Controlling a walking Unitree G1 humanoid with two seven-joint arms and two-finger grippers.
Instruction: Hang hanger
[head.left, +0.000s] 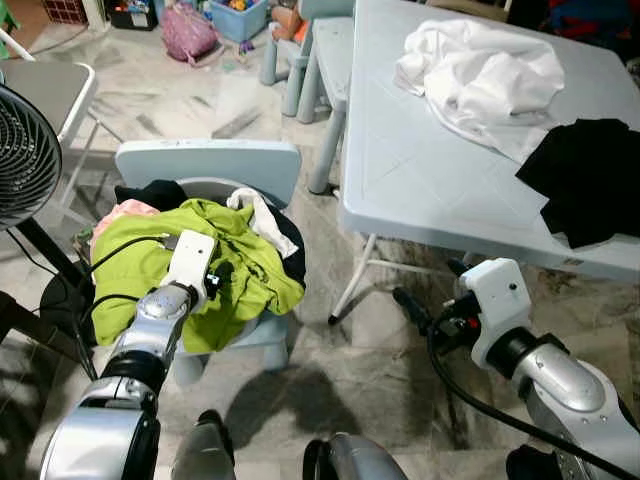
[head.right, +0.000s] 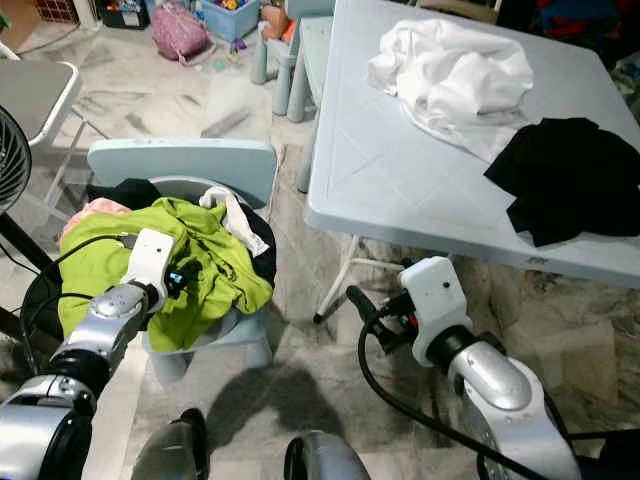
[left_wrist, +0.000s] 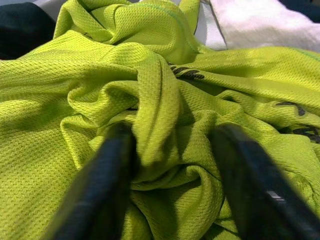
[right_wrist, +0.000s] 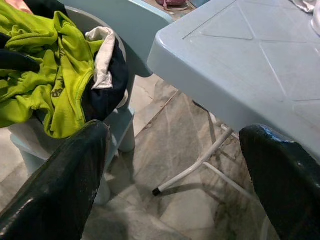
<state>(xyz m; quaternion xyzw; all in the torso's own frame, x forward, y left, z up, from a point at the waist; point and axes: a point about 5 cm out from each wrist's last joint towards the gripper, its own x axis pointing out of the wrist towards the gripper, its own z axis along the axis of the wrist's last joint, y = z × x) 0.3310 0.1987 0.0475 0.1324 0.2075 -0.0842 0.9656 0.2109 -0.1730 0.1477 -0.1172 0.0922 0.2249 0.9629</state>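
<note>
A lime-green mesh shirt (head.left: 140, 265) lies crumpled on top of a heap of clothes on a small pale-blue chair (head.left: 205, 160). My left gripper (head.left: 222, 280) is down in the shirt. In the left wrist view its two black fingers (left_wrist: 105, 175) stand open on either side of a raised fold of the green fabric (left_wrist: 155, 100). My right gripper (head.left: 410, 305) hovers open above the floor beside the table's near edge, holding nothing. Its wide-spread fingers (right_wrist: 65, 180) frame the chair and the table corner.
A pale-blue plastic table (head.left: 420, 180) on the right carries a white garment (head.left: 480, 75) and a black garment (head.left: 590, 175). A fan (head.left: 20, 155) and a folding chair (head.left: 50, 90) stand at the left. White (head.left: 258, 215), pink (head.left: 120, 215) and black clothes lie under the shirt.
</note>
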